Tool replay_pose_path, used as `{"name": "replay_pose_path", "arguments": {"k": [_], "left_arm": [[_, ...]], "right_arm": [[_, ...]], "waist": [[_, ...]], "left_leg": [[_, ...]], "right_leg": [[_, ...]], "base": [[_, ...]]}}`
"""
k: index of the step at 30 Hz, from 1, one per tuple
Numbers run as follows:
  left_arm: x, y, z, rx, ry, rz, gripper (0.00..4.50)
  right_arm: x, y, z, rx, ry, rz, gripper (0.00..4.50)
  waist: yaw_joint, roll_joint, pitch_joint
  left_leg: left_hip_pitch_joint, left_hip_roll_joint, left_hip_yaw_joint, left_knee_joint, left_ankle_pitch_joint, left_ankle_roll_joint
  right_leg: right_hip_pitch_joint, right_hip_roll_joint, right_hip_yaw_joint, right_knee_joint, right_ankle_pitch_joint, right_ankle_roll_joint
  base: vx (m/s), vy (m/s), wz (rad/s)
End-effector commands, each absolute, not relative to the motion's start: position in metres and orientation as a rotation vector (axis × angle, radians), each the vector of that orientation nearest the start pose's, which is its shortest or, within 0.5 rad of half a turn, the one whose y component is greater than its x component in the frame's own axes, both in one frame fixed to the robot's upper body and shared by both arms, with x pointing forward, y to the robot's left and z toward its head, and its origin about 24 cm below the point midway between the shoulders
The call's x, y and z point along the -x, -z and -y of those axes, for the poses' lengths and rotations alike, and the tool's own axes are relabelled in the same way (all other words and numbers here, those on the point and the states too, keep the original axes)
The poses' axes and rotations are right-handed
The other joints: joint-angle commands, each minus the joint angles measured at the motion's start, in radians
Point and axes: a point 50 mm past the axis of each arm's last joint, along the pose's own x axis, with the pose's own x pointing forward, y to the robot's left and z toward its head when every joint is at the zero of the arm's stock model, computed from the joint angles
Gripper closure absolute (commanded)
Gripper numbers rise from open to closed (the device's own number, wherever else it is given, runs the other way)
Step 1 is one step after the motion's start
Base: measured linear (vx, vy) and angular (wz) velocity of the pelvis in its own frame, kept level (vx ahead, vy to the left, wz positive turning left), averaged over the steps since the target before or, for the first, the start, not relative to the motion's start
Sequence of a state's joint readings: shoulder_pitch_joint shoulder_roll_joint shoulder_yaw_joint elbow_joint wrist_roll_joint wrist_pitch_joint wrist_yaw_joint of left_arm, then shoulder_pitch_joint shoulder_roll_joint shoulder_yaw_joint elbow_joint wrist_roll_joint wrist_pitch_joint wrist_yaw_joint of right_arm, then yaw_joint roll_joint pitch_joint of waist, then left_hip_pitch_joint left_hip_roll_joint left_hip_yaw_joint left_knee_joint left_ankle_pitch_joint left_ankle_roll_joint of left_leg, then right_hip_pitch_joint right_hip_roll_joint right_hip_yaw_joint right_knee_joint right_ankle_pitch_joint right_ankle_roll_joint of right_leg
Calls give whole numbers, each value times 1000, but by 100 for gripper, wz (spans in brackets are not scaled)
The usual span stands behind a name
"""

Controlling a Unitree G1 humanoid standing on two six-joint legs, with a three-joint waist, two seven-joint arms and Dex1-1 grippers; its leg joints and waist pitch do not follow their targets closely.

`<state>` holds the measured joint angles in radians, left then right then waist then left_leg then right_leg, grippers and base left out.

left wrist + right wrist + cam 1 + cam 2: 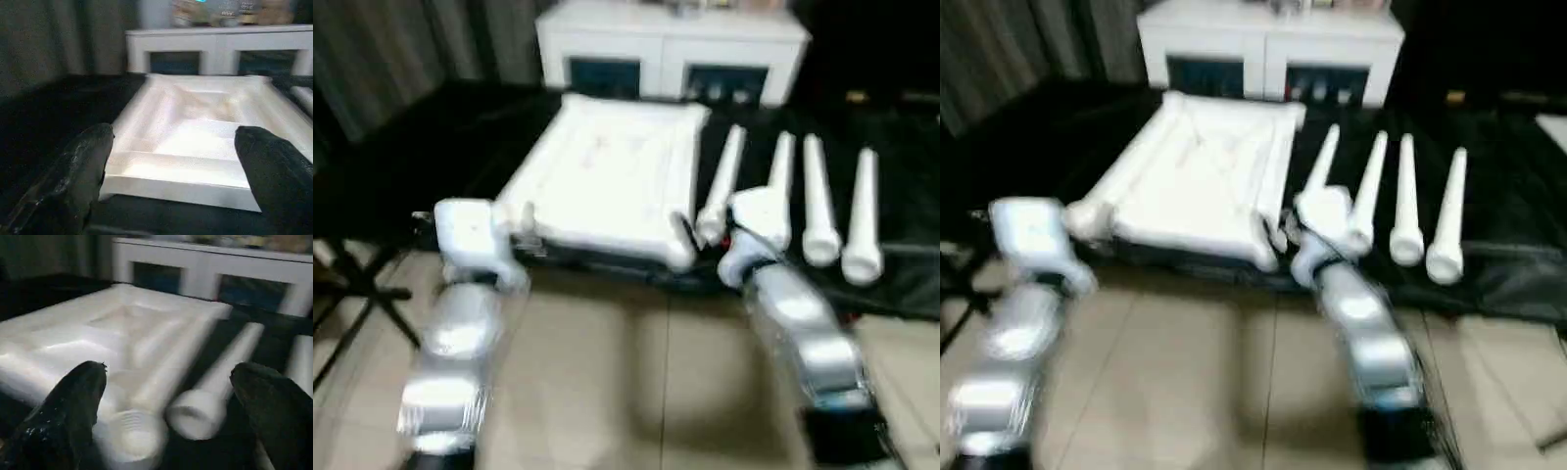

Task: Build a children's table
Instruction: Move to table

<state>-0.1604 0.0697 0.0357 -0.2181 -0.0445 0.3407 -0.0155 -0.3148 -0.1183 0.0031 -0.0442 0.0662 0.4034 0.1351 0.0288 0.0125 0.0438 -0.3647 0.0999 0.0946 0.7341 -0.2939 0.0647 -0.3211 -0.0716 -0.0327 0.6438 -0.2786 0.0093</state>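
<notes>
The children's table top [607, 171] lies upside down on a black cloth, its raised rim and corner sockets facing up. Several long white legs lie side by side to its right, the closest one [722, 186] just beside the top's right rim. My left gripper [173, 161] is open and hovers just short of the top's near left edge. My right gripper [168, 401] is also open, at the near right corner. In the right wrist view, the corner socket [132, 435] and the thick end of the closest leg [200, 413] lie between the fingers.
A white cabinet [671, 44] with dark glass doors stands behind the cloth. Beige floor tiles [626, 392] lie between me and the black cloth's front edge [607, 269]. A black stand [352, 284] is at the left edge. Grey curtains hang at the back left.
</notes>
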Motion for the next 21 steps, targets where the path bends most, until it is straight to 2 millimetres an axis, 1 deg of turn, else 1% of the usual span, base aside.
{"name": "replay_pose_path", "arguments": {"k": [1,2,3,4,5,6,7,8,9,10,11,12,13,14,15,16,17,18,19,20,21], "left_arm": [[-277,-98,-167,-42,-5,21,7],[-277,-96,-165,-38,-4,17,7],[-276,-94,-164,-38,0,12,7],[-276,-94,-164,-38,2,11,7],[-275,-94,-163,-42,12,9,7],[-274,-94,-162,-44,17,10,7],[-274,-95,-162,-46,20,13,7],[-275,-96,-160,-48,25,20,7],[-275,-97,-158,-49,28,24,7],[-275,-98,-158,-49,28,24,7],[-275,-98,-157,-54,32,27,7],[-274,-99,-157,-61,39,28,7],[-274,-99,-157,-63,42,28,7],[-273,-98,-157,-69,49,25,7],[-272,-97,-157,-71,51,23,7],[-271,-97,-157,-74,53,22,7],[-270,-97,-158,-75,52,20,7],[-269,-97,-159,-75,51,18,7],[-269,-97,-160,-76,51,16,7],[-268,-97,-162,-78,51,13,7],[-268,-96,-164,-80,52,12,7]], "right_arm": [[-311,-104,131,28,-227,-55,0],[-311,-104,132,23,-224,-59,0],[-312,-104,133,33,-229,-60,0],[-312,-104,133,36,-230,-61,0],[-312,-104,133,50,-239,-61,0],[-312,-104,134,54,-242,-63,0],[-312,-104,134,62,-243,-62,0],[-312,-104,136,74,-245,-62,0],[-312,-105,138,80,-245,-62,0],[-312,-105,138,81,-245,-62,0],[-311,-105,137,81,-256,-61,0],[-309,-106,136,82,-276,-59,0],[-309,-106,136,84,-283,-58,0],[-308,-106,136,86,-289,-57,0],[-308,-106,136,85,-288,-57,0],[-307,-106,137,83,-287,-57,0],[-306,-106,137,81,-289,-57,0],[-306,-106,137,80,-291,-56,0],[-305,-106,137,78,-291,-56,0],[-303,-105,137,74,-291,-56,0],[-302,-104,135,72,-291,-57,0]], "waist": [[34,-8,-49],[27,18,-59],[14,53,-55],[-6,66,-44],[-17,69,-61],[-13,59,-58],[-10,52,-52],[-14,38,-39],[-17,-6,-47],[18,-43,-67],[38,-38,-70],[52,-38,-82],[52,-37,-78],[46,-12,-72],[34,31,-80],[24,63,-82],[-29,77,-65],[-20,63,-77],[-28,58,-77],[-27,51,-76],[-20,36,-61]], "left_leg": [[-87,47,-13,-53,105,4],[-31,63,-2,-101,98,-48],[30,97,9,-180,76,-116],[68,146,-21,-209,-64,-140],[156,235,-67,-241,-257,-189],[165,251,-48,-253,-312,-195],[161,254,-27,-263,-315,-189],[120,194,-51,-266,-293,-4],[103,111,9,-216,-281,65],[-11,12,62,-105,-180,54],[-50,30,36,-51,-94,55],[-99,44,10,-17,26,39],[-111,46,5,-26,71,28],[-103,65,0,-80,165,12],[-47,83,5,-157,280,30],[31,119,-34,-183,244,72],[103,203,-124,-211,85,230],[128,215,-140,-194,28,293],[133,207,-132,-193,71,333],[133,198,-124,-191,105,357],[105,176,-88,-203,106,368]], "right_leg": [[113,-132,83,-138,-195,-281],[79,-73,86,-131,-212,-277],[54,-6,20,-118,-222,-201],[2,32,16,-71,-216,-139],[-63,8,-3,26,-158,-78],[-81,-13,-19,55,-75,-28],[-90,-20,-25,60,-38,-17],[-70,-29,-26,34,33,4],[-41,-60,1,-57,104,-34],[103,-121,97,-116,39,-133],[145,-192,140,-138,-2,-180],[167,-184,144,-119,114,-237],[161,-160,124,-111,186,-258],[139,-114,65,-104,222,-287],[111,-33,-15,-88,143,-229],[56,13,-46,-51,63,-153],[-47,22,-49,58,-143,-90],[-83,2,-30,91,-133,-34],[-113,-8,-22,103,-71,22],[-124,-11,-18,101,-41,45],[-120,-24,-7,78,27,43]], "base": [[102,-26,-6],[118,30,-11],[118,30,-11],[111,89,-37],[119,78,-52],[119,78,-52],[137,26,-47],[120,-17,-22],[120,-17,-22],[127,-58,2],[144,-43,4],[144,-43,4],[150,2,1],[141,4,1],[141,4,1],[158,34,-8],[164,47,-5],[164,47,-5],[136,13,5],[92,-12,1],[126,-50,-1]]}}
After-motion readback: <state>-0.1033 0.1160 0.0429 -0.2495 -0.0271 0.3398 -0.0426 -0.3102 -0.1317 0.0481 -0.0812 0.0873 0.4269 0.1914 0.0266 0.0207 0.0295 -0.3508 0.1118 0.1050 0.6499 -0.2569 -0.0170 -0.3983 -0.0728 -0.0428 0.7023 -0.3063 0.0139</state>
